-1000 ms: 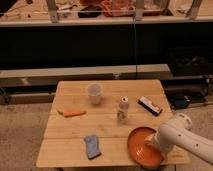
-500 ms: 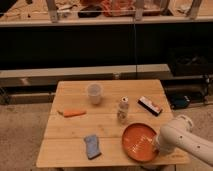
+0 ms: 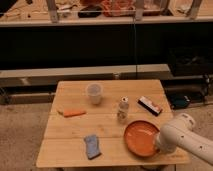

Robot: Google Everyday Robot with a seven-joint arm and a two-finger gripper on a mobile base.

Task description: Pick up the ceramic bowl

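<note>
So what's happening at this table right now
A white robot arm reaches in from the lower right toward the orange-red ceramic bowl at the front right of the wooden table. Its tool is at the bowl's right rim, mostly hidden by the arm. Also on the table: a translucent cup, a small bottle, a carrot, a blue sponge and a dark bar.

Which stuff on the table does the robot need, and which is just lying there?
Needed: the orange bowl; the gripper, at the bowl's right edge.

Just lying there: cup, carrot, small bottle, blue sponge, black bar.
</note>
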